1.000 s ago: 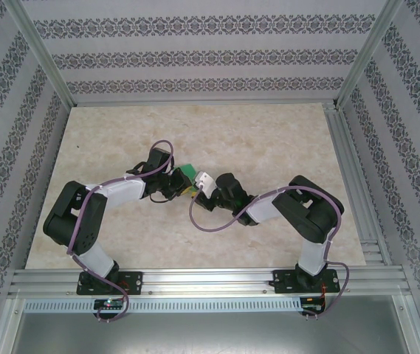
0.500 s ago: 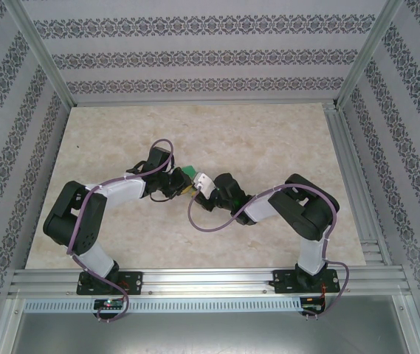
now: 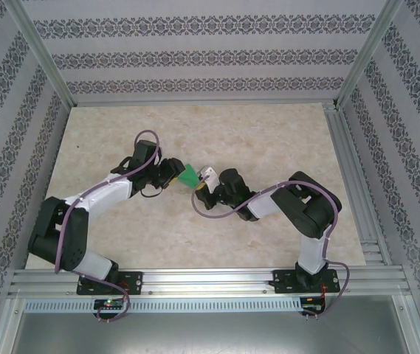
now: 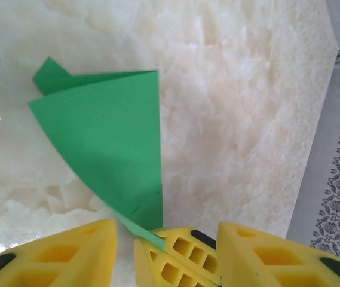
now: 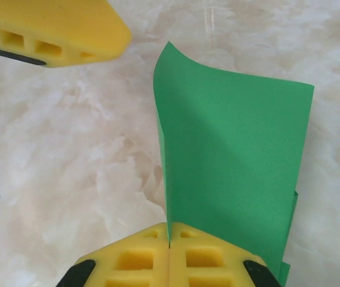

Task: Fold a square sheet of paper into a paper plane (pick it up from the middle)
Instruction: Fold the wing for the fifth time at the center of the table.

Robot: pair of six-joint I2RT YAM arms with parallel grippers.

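Near the middle of the table, the folded green paper is grasped at its narrow tip by the clenched right fingers. The released left fingers are spread astride that tip, and the paper's length is pointed away.

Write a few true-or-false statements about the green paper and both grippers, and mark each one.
1. The right gripper is shut on the green paper. True.
2. The left gripper clamps the paper. False: its jaws stand open with nothing pinched between them.
3. The paper lies flat and unfolded on the table. False: it is folded in layers and held by one end.
4. The two grippers are close together near the table's middle. True.
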